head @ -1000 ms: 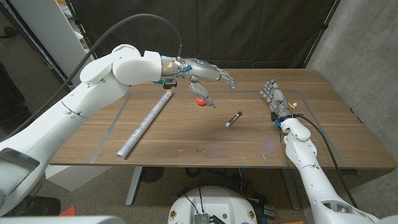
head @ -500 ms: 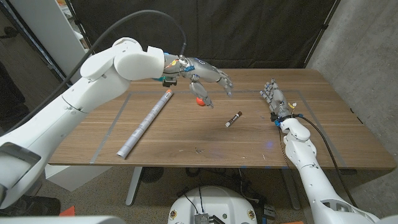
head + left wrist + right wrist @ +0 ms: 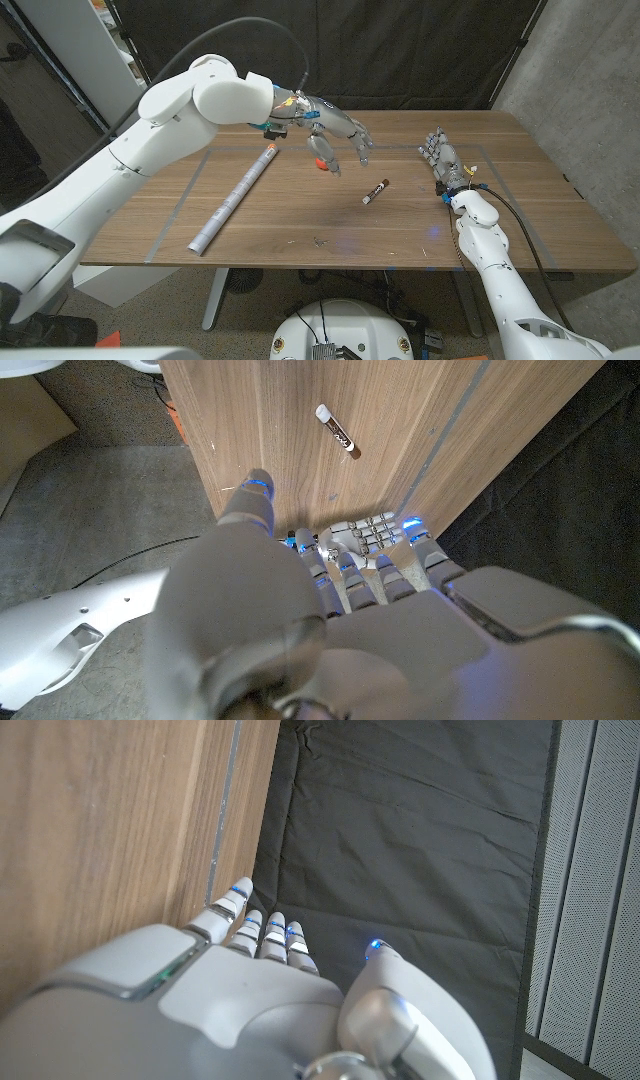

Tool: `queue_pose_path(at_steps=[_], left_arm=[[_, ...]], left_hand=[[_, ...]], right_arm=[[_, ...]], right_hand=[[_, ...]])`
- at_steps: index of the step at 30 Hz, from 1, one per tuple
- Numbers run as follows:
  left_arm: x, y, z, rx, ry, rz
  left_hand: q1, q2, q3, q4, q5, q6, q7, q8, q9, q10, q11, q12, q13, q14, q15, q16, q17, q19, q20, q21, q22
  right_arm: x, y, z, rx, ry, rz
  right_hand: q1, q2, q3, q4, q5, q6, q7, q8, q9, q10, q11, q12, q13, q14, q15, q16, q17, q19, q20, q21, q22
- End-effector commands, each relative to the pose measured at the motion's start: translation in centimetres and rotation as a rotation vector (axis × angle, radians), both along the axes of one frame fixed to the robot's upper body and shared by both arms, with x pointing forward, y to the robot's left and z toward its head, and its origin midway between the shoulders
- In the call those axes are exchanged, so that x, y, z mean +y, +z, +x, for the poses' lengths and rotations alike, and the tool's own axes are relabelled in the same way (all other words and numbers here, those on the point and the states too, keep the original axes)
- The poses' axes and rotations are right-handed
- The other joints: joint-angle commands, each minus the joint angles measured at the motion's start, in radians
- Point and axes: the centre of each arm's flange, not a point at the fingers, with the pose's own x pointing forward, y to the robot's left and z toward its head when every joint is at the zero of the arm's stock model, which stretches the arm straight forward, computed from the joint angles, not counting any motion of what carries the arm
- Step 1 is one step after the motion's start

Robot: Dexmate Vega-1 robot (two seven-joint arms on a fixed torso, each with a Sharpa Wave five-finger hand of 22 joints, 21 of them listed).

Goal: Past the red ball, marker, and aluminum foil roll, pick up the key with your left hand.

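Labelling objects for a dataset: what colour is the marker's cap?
White, on a dark body: the marker shows it best in the left wrist view.

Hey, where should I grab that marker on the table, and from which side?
Grip the marker around the middle of its barrel, coming straight down from above with fingers across its width. It lies flat and slantwise on the table, with bare wood along both long sides.

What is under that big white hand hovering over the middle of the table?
Under the left hand a bit of the red ball peeks out on the wooden table, and the marker lies just beyond the fingers. Whatever else lies beneath is covered; I see no key.
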Motion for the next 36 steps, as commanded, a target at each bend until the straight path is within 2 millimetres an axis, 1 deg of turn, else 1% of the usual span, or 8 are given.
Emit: queue_pose_path(at_steps=[1,8,13,24,30,36], left_arm=[[-0.6,-0.4,0.3,0.020,0.004,0.033],[-1.0,-1.0,0.7,0.038,0.014,0.055],[-1.2,-1.6,0.8,0.041,0.010,0.069],[-1.8,-2.9,-0.1,0.044,-0.030,0.111],[-1.7,-3.5,-0.3,0.023,-0.031,0.122],[-1.4,-4.3,-0.6,-0.001,-0.033,0.136]], left_hand=[[0.017,0.007,0.001,-0.008,-0.009,0.036,0.002,0.008,0.000,-0.003,-0.001,-0.001,-0.002,-0.008,-0.033,0.001,-0.001,0.002,-0.001,-0.004,0.004],[0.028,0.011,-0.002,-0.011,-0.020,0.077,0.000,0.012,0.000,0.000,0.002,-0.002,-0.003,-0.008,-0.033,0.003,-0.001,0.006,0.000,-0.008,0.003],[0.029,0.012,-0.005,-0.012,-0.025,0.079,-0.002,0.007,0.000,0.000,0.001,-0.002,-0.003,-0.008,-0.034,0.003,-0.001,0.007,0.001,-0.010,0.003],[0.034,0.011,-0.011,-0.013,-0.033,0.072,-0.004,-0.008,0.000,-0.002,0.000,-0.004,-0.003,-0.010,-0.036,0.002,-0.001,0.007,-0.001,-0.015,0.003],[0.046,0.014,-0.011,-0.017,-0.036,0.094,-0.003,-0.004,0.001,-0.002,0.005,-0.005,-0.004,-0.012,-0.034,0.002,-0.002,0.008,-0.001,-0.018,0.003],[0.057,0.014,-0.012,-0.021,-0.039,0.110,-0.005,-0.002,0.003,0.001,-0.002,-0.004,-0.004,-0.012,-0.045,0.003,-0.002,0.011,-0.006,-0.020,0.003]], right_arm=[[-0.1,-0.1,0.3,0.004,0.001,0.003],[-0.2,0.0,0.4,0.003,0.001,0.001],[-0.3,0.2,0.4,-0.002,-0.002,0.000],[-0.4,0.1,0.1,-0.006,-0.006,0.006],[-0.4,-0.1,0.0,-0.005,-0.005,0.006],[-0.2,-0.1,0.0,-0.007,-0.002,0.006]], right_hand=[[-0.007,-0.004,0.005,0.005,0.000,-0.002,0.008,0.007,0.002,0.002,0.010,0.004,0.005,-0.004,0.004,0.005,0.005,0.010,-0.007,0.006,0.002],[-0.009,-0.005,0.004,0.006,-0.001,-0.002,0.009,0.007,0.002,0.002,0.009,0.004,0.005,-0.004,0.004,0.005,0.005,0.010,-0.007,0.005,0.002],[-0.011,-0.008,0.002,0.006,-0.001,-0.001,0.009,0.007,0.002,0.002,0.011,0.004,0.005,-0.004,0.004,0.005,0.006,0.010,-0.006,0.006,0.002],[-0.016,-0.013,-0.001,0.007,-0.002,-0.001,0.011,0.007,0.002,0.003,0.010,0.004,0.005,-0.004,0.004,0.005,0.006,0.011,-0.006,0.006,0.002],[-0.019,-0.014,-0.003,0.007,-0.002,-0.001,0.011,0.007,0.002,0.002,0.010,0.004,0.005,-0.005,0.005,0.005,0.006,0.011,-0.006,0.005,0.002],[-0.020,-0.015,-0.004,0.007,-0.002,0.000,0.012,0.007,0.002,0.002,0.010,0.004,0.005,-0.004,0.004,0.005,0.006,0.011,-0.006,0.005,0.002]])
